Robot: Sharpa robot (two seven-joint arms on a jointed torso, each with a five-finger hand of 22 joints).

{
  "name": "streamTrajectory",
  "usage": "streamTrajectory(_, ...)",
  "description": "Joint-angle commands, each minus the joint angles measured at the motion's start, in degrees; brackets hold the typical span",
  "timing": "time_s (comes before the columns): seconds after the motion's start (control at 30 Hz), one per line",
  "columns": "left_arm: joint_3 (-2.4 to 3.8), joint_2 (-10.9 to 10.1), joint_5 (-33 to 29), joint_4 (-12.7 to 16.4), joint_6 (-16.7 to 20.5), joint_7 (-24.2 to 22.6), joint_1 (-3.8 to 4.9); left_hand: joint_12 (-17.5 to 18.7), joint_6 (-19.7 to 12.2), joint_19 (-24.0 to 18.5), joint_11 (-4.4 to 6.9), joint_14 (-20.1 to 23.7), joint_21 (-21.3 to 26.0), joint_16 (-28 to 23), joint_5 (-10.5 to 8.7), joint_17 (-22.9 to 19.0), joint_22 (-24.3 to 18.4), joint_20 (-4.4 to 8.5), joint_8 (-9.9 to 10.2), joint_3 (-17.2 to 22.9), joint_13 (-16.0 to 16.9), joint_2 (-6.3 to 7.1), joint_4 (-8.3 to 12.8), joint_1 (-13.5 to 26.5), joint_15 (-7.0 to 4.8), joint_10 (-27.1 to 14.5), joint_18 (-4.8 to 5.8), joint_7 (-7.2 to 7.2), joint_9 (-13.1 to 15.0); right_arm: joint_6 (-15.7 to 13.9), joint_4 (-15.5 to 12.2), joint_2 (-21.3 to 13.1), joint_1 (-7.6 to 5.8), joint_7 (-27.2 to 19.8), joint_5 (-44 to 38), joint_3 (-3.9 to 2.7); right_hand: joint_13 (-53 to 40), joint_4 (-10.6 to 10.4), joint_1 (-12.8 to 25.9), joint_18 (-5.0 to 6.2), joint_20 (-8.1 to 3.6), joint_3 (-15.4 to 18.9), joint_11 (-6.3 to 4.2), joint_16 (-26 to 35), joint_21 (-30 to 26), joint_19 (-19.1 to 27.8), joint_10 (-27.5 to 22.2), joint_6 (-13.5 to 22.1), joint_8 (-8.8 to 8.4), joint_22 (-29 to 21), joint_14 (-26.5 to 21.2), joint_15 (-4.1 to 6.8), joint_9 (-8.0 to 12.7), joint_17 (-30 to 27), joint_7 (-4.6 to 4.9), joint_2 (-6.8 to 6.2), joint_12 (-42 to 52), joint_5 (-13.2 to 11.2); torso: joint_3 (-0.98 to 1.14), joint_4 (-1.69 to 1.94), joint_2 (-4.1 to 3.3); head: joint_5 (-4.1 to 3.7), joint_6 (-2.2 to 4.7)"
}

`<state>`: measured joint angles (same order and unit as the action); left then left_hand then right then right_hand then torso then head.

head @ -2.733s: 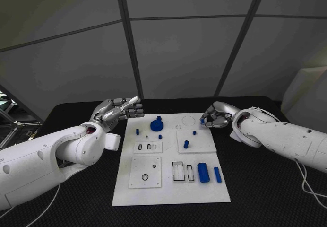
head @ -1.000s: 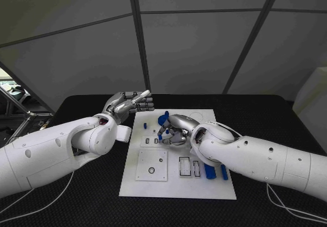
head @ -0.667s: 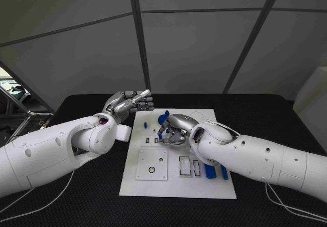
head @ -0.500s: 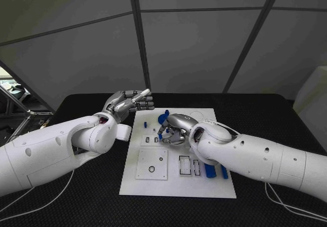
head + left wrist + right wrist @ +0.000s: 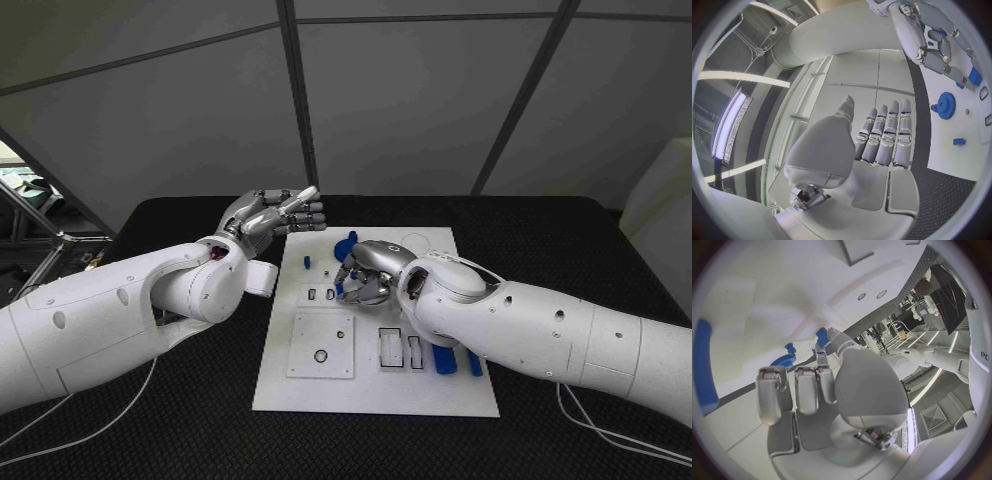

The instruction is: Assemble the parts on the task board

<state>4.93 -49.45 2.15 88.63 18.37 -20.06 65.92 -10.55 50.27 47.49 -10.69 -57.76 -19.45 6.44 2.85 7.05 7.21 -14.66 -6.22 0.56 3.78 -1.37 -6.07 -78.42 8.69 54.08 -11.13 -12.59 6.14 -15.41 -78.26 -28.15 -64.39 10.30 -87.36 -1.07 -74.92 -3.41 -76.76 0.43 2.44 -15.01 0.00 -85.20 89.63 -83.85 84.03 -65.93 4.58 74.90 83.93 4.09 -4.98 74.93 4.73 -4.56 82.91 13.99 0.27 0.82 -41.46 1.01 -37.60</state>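
The white task board (image 5: 433, 392) lies in the middle of the black table. My right hand (image 5: 369, 271) hangs over the board's middle with its fingers curled down. It pinches a small blue part (image 5: 336, 290) at its fingertips, just above a white block with two slots (image 5: 312, 297). The same part (image 5: 822, 334) shows at the thumb tip in the right wrist view. A blue gear (image 5: 346, 248) stands just beyond this hand. My left hand (image 5: 274, 215) is raised off the board's far left corner, holding nothing, its fingers (image 5: 886, 132) held out side by side.
A blue peg (image 5: 306, 263) stands near the board's left edge. A blue cylinder (image 5: 441, 358) and a blue bar (image 5: 473, 362) lie on the board's near right, beside two rectangular slots (image 5: 391, 349). A white square block (image 5: 322, 346) sits on the near left.
My right hand has come from the board's far right corner to its middle, and has hardly moved in the last second. The left hand has stayed in place.
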Motion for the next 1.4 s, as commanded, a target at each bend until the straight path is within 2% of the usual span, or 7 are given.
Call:
streamTrajectory(0.03,0.06,0.1,0.2,0.0,-0.7,-0.1,0.09,0.3,0.1,-0.3,0.17,0.0,0.4,-0.2,0.17,0.1,-0.1,0.02,0.2,0.0,0.0,-0.58,0.4,-0.1,-0.06,0.0,0.79,-0.33,0.0,1.6,0.1,0.1,0.05,0.6,-0.8,0.14,-7.0,0.4,0.4,-0.43,-0.21,-0.1,-0.31,0.1,0.4,-6.2,1.4,-0.9,0.01,15.1,3.9,0.13,-0.4,4.8,-0.55,0.25,-0.1,0.1,-0.01,-0.01,0.0,-0.01,0.0)
streamTrajectory(0.2,0.06,0.1,0.2,0.0,-0.7,-0.1,0.09,0.4,0.1,-0.3,0.14,-0.1,0.4,-0.3,0.17,0.1,-0.1,0.01,0.3,-0.1,0.0,-0.67,0.5,-0.1,-0.05,0.0,0.79,-0.38,0.0,2.1,0.1,0.1,0.08,1.1,-0.9,0.68,-7.0,0.4,0.8,-0.43,-0.17,0.1,-0.26,0.2,0.4,-6.2,1.3,-0.7,-0.22,15.1,3.9,0.07,-0.4,4.6,-0.47,0.06,-0.2,0.0,-0.01,-0.02,0.01,0.0,-0.05)
streamTrajectory(0.37,0.06,0.1,0.2,0.0,-0.7,-0.1,0.09,0.4,0.1,-0.3,0.14,-0.1,0.4,-0.3,0.17,0.1,-0.1,0.01,0.3,-0.1,0.0,-0.67,0.5,-0.1,-0.05,0.0,0.79,-0.38,0.0,2.3,0.2,0.0,0.09,1.5,-1.1,0.86,-6.6,0.4,1.2,-0.43,-0.1,0.2,-0.16,0.4,0.4,-6.2,1.1,-0.3,-0.57,15.1,3.8,0.0,-0.4,4.3,-0.35,-0.14,-0.5,-0.1,-0.03,-0.01,0.01,-0.01,-0.1)
streamTrajectory(0.8,0.06,0.2,0.2,-0.2,-0.7,-0.1,0.09,0.4,0.1,-0.3,0.14,-0.1,0.4,-0.3,0.17,0.1,-0.1,0.01,0.3,-0.1,0.0,-0.67,0.5,-0.1,-0.05,0.0,0.79,-0.38,0.0,2.1,0.2,0.2,0.1,2.1,-1.3,0.94,-6.3,0.7,1.9,-0.43,0.17,0.2,0.3,0.5,0.4,-6.2,0.8,1.1,-1.11,15.1,3.7,-0.34,-0.1,4.1,0.22,-0.48,-0.9,-0.1,-0.02,0.05,0.01,-0.02,-0.18)
streamTrajectory(1.1,0.06,0.2,0.2,-0.2,-0.6,-0.1,0.09,0.5,0.1,-0.3,0.12,-0.1,0.4,-0.4,0.17,0.2,-0.2,0.0,0.4,-0.2,0.0,-0.68,0.5,-0.1,-0.05,0.0,0.79,-0.41,0.0,1.3,0.3,0.3,0.1,2.4,-1.4,0.94,-4.1,1.1,3.1,-0.43,0.91,0.4,1.32,0.7,0.4,-6.2,-0.6,5.5,-1.18,15.1,3.7,-1.17,0.8,3.9,1.41,-1.59,-3.0,-0.1,-0.01,0.03,-0.01,0.0,-0.21)
streamTrajectory(1.4,0.06,0.1,0.2,-0.2,-0.6,-0.1,0.09,0.5,0.1,-0.3,0.12,-0.1,0.4,-0.4,0.17,0.2,-0.2,0.0,0.4,-0.2,0.0,-0.68,0.5,-0.1,-0.05,0.0,0.79,-0.41,0.0,0.7,0.2,0.4,0.1,2.4,-1.4,0.95,-3.6,1.2,3.3,-0.43,1.1,0.5,1.51,0.7,0.4,-6.2,-0.9,6.4,-1.15,15.1,3.7,-1.34,0.9,3.7,1.61,-1.79,-3.4,-0.1,0.02,0.02,0.01,0.03,-0.26)
